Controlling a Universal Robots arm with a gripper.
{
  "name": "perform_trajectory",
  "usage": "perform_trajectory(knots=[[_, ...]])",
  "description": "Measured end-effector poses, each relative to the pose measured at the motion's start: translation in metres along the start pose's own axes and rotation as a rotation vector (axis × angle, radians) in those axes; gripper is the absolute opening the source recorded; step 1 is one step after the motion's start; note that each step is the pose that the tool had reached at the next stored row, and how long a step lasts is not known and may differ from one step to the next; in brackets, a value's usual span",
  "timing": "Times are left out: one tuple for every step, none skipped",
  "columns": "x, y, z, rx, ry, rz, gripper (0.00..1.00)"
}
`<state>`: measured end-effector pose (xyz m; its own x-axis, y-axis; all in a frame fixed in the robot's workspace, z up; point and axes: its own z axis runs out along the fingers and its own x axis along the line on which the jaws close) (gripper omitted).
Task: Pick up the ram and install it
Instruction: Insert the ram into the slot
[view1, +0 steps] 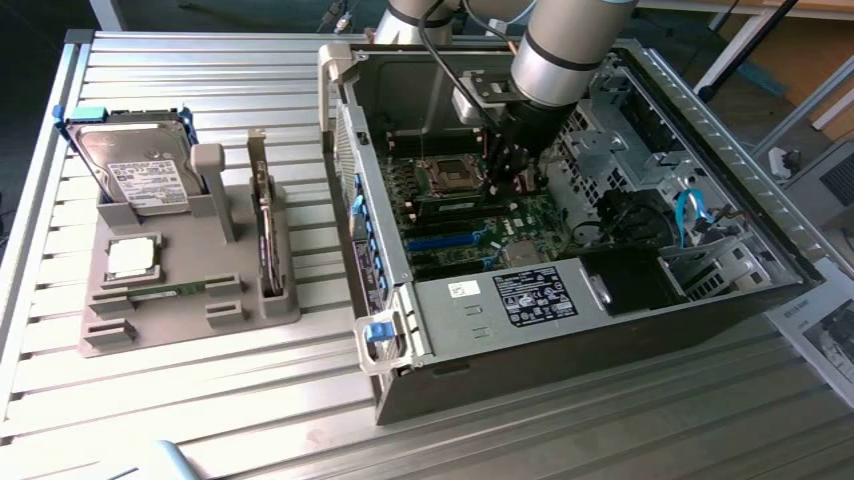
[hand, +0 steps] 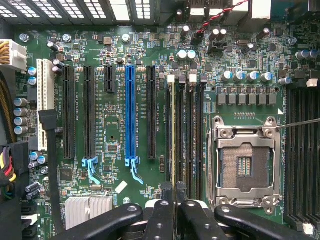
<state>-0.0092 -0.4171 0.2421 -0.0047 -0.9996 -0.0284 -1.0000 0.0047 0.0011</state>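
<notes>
In the exterior view the gripper (view1: 501, 182) hangs low inside the open computer case (view1: 467, 312), well apart from the tray (view1: 147, 330) with hard drive (view1: 134, 165) and expansion card (view1: 271, 240) on the exterior view's left. The wrist view adds the grip: fingers (hand: 160, 215) pinch the ram (hand: 173, 127) edge-on over the memory slots (hand: 192, 140), beside the processor socket (hand: 245, 165)

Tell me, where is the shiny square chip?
The square silver chip lies flat on the grey holder at the exterior view's left, just in front of the upright hard drive, outside the computer case.
</notes>
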Motion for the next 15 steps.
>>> perform_trajectory(knots=[[0.0, 0.0, 0.0, -0.0002, 0.0, 0.0, 0.12], [0.0, 0.0, 0.0, -0.0002, 0.0, 0.0, 0.12], [0.0, 0.0, 0.0, -0.0002, 0.0, 0.0, 0.12], [0.0, 0.0, 0.0, -0.0002, 0.0, 0.0, 0.12], [0.0, 0.0004, 0.0, -0.0002, -0.0001, 0.0, 0.12], [0.0, 0.0005, 0.0, -0.0002, 0.0, 0.0, 0.12], [0.0, 0.0005, 0.0, -0.0002, 0.0, 0.0, 0.12], [0.0, 0.0005, 0.0, -0.0001, -0.0001, 0.0, 0.12], [0.0, 0.0005, 0.0, -0.0004, -0.0001, 0.0, 0.12], [0.0, 0.0005, 0.0, -0.0006, -0.0002, 0.0, 0.12], [0.0, 0.0005, 0.0, -0.0006, -0.0002, 0.0, 0.12], [0.0, 0.0004, 0.0, -0.0006, -0.0002, 0.0, 0.12], [0.0, 0.0004, 0.0, -0.0006, -0.0002, 0.0, 0.12], [0.0, 0.0004, 0.0, -0.001, -0.0002, 0.0, 0.12], [0.0001, 0.0, 0.0, -0.0038, 0.0, 0.0, 0.12]])
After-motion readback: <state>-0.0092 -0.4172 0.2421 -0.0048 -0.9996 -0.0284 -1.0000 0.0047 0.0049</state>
